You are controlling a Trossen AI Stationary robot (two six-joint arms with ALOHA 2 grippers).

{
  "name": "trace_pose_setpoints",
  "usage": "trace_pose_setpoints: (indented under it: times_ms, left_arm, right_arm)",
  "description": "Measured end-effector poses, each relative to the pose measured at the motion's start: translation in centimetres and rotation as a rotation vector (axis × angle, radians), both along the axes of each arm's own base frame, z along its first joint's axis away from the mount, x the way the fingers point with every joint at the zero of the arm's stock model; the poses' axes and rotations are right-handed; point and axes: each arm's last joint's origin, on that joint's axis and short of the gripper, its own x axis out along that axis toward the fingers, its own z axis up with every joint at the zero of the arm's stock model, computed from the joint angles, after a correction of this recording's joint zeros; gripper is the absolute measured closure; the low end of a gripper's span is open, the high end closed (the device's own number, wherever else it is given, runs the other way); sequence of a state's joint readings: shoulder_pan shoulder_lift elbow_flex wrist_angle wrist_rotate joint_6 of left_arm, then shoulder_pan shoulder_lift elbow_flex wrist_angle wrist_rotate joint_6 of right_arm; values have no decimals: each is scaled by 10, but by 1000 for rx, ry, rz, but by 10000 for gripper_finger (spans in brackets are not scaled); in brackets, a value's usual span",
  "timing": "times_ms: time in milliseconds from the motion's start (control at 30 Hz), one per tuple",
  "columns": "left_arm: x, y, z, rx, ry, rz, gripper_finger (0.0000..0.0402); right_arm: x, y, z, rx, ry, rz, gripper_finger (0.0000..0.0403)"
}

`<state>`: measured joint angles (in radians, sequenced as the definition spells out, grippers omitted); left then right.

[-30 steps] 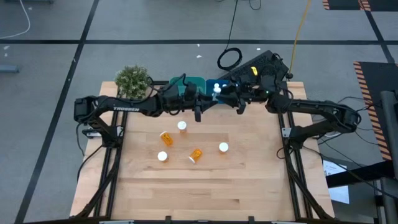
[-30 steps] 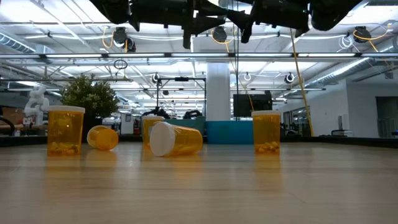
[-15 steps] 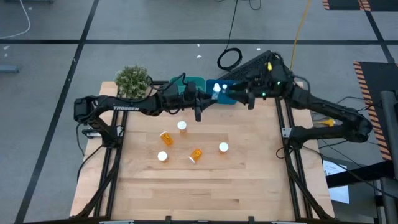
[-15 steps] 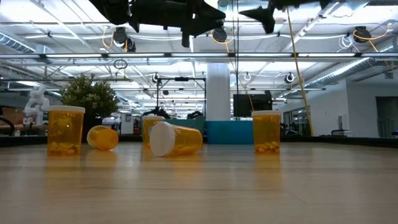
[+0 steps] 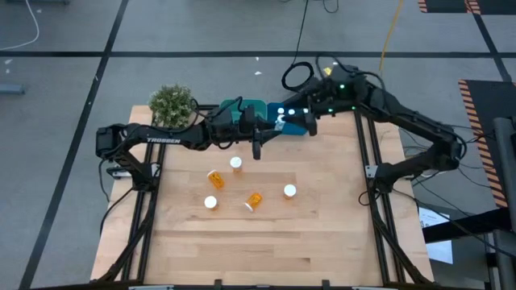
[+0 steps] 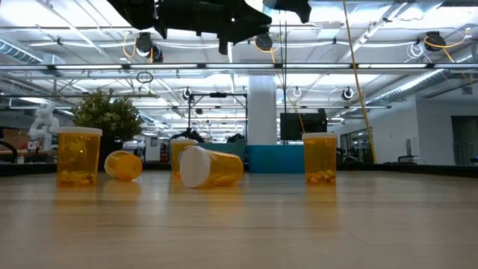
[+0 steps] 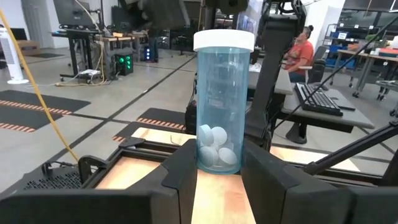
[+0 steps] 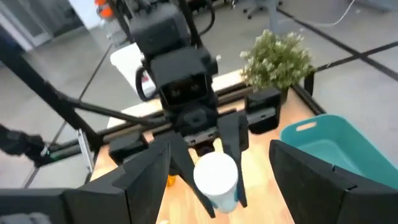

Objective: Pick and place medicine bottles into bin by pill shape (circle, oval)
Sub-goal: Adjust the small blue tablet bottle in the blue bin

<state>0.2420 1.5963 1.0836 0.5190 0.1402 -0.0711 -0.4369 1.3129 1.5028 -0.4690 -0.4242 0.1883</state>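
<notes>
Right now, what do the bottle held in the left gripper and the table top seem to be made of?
The bottle in the left gripper looks like clear, glossy plastic: white pills show through its wall, under a matte white cap. The table top looks like pale wood, showing plank lines and grain.

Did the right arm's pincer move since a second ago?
Yes. In the high view the right pincer has drawn back from the bottle in the left pincer, toward the far table edge by the blue bin.

Five small translucent orange cylindrical medicine bottles with white caps [image 5: 235, 163] sit mid-table, three upright, two tipped over [image 6: 209, 167]. A sixth clear bottle [image 7: 222, 106] (holding white pills) stands upright, clamped aloft.
</notes>
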Motion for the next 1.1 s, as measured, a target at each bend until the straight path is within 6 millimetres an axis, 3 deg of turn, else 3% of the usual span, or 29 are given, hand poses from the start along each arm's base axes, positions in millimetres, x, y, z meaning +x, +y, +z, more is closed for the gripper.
trace_pose_setpoints:
  times_ms: [367, 833, 1100]
  left_arm:
    - [0, 0, 0, -6, -1, 1, 284]
    - [0, 0, 0, -9, -2, 8, 284]
    - [0, 1, -1, -24, 10, 31, 282]
  right_arm:
    - [14, 3, -10, -33, 28, 88, 180]
    - [12, 3, -14, -84, 73, 66, 280]
    - [12, 2, -14, -86, 74, 65, 282]
